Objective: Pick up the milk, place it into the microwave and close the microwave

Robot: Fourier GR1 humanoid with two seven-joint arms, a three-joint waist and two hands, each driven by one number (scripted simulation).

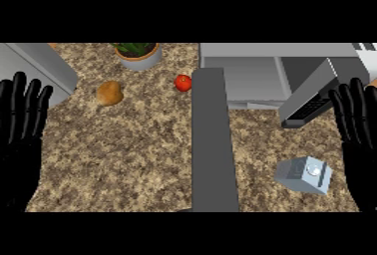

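Both hands open: left hand, right hand | milk carton on counter | microwave door open

This is a kitchen. A speckled granite counter carries an open microwave, a potato, a tomato and a potted plant.
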